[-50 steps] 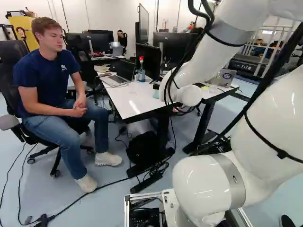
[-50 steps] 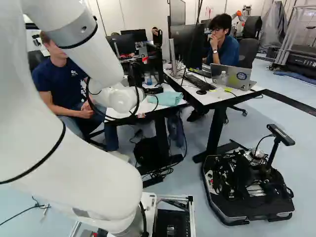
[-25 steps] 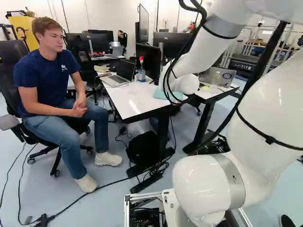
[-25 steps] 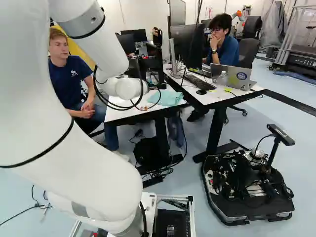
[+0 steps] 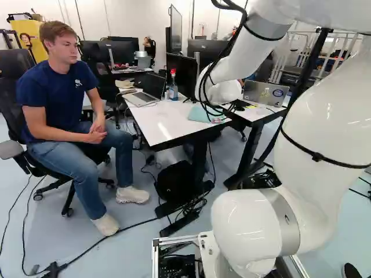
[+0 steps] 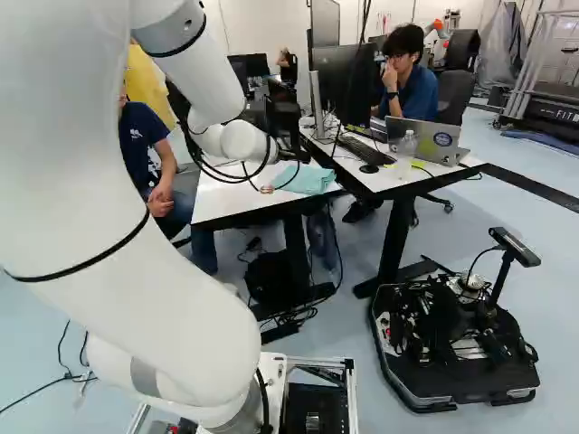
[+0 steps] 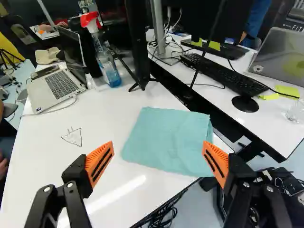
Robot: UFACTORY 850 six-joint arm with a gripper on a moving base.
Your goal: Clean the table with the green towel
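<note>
Reaching over the white surface [image 7: 42, 156], gripper [image 6: 194, 77] pointed well forward and only slightly down at the near end. Laptop [image 7: 59, 85] sat toward the far side, marker sketch [image 7: 72, 137] nearer. Fingers [image 7: 100, 164] stood spread wide, gripping nothing. Green towel [image 7: 166, 140] lay flattish by the near corner of the surface, ahead of the fingers and in line with their gap, one side reaching the line of the corner-side fingertip. Long axis looked to run across the gap, so closing would probably need the cloth to bunch. Drop to towel hard to judge. In the right base view, the wrist and loops of cable [image 6: 226, 174] mostly hid the fingers; see-through bottle [image 7: 296, 112] cut off in the wrist view.
</note>
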